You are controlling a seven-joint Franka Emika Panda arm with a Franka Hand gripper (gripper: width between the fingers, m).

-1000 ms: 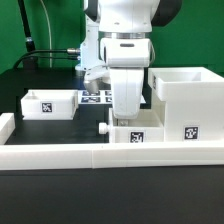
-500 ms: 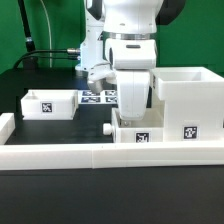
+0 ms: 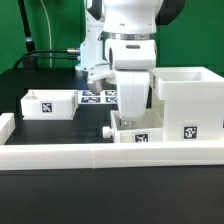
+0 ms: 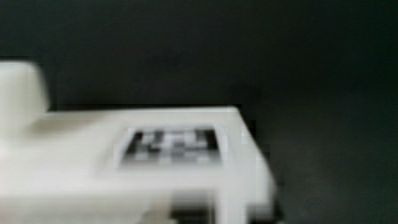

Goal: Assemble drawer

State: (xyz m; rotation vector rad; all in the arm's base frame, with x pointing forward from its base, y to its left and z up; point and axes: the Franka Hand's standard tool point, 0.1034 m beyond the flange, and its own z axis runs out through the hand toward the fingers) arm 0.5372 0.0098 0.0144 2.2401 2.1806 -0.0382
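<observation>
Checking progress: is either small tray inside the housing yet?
Partly: one tray is partway in, and the other tray sits outside the housing.

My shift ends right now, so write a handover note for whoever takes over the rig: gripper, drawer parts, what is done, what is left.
Gripper: lowered onto the near tray. Its fingers are nearly shut.
Near tray: behind the low wall, partway into the housing, with its knob pointing to the exterior view's left.
Left tray: stands alone on the exterior view's left.
Done: the near tray is partway into the housing.
Left: seat both trays.
</observation>
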